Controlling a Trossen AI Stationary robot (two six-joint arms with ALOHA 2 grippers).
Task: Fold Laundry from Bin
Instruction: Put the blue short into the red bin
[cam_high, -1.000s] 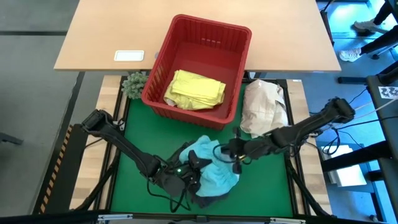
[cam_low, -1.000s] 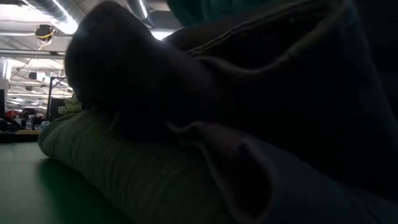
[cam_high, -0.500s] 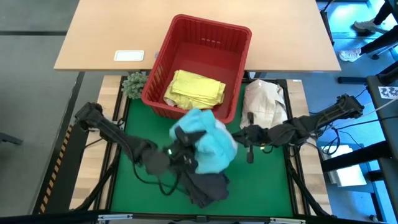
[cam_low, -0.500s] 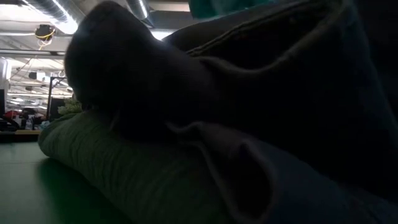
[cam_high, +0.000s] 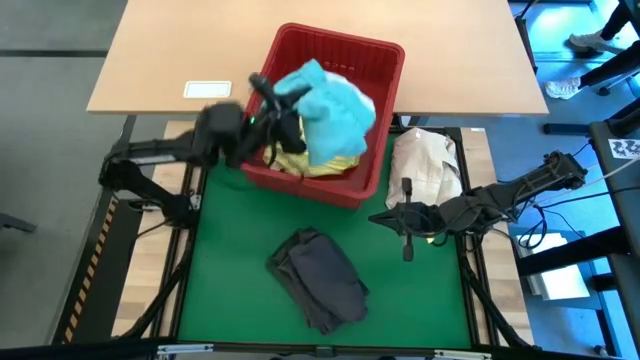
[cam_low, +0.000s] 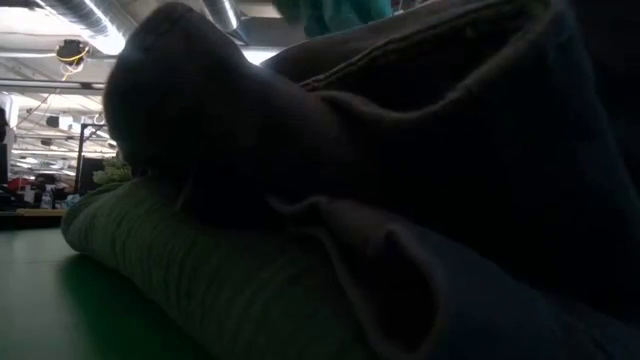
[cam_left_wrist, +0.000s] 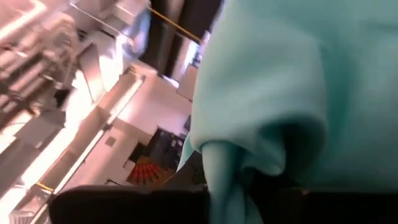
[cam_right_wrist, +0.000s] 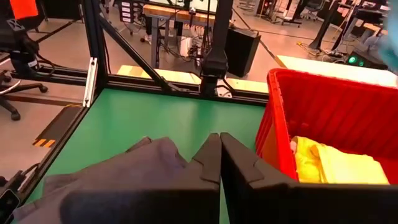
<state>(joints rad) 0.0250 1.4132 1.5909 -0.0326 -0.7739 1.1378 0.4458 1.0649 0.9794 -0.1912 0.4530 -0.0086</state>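
My left gripper (cam_high: 268, 98) is shut on the light turquoise-blue garment (cam_high: 330, 108), which hangs bunched above the red bin (cam_high: 345, 42). A yellow garment (cam_high: 330, 163) lies inside the bin. A dark garment (cam_high: 320, 282) lies crumpled on the green mat and fills the low view (cam_low: 400, 200). My right gripper (cam_high: 378, 217) hovers shut over the mat, right of the dark garment and in front of the bin's near right corner. It holds nothing. My left gripper pinches a bunched fold of the turquoise garment (cam_left_wrist: 225, 177) between its two fingers. The fingers come roughly level from the table's left. The garment is lifted clear and droops in a loose bundle beyond the fingers, over the bin.
A cream-white cloth bundle (cam_high: 425, 170) lies right of the bin on the mat's far right corner. Behind the mat stands a wooden table (cam_high: 460, 60) with a white card (cam_high: 208, 89). Bare green mat (cam_high: 230, 250) lies left of the dark garment.
My left gripper has risen and swung from the near middle of the mat toward the far edge. It has carried the turquoise garment off the dark one to above the bin. The dark garment stays on the mat, now uncovered. My right gripper has drawn back slightly toward the right.
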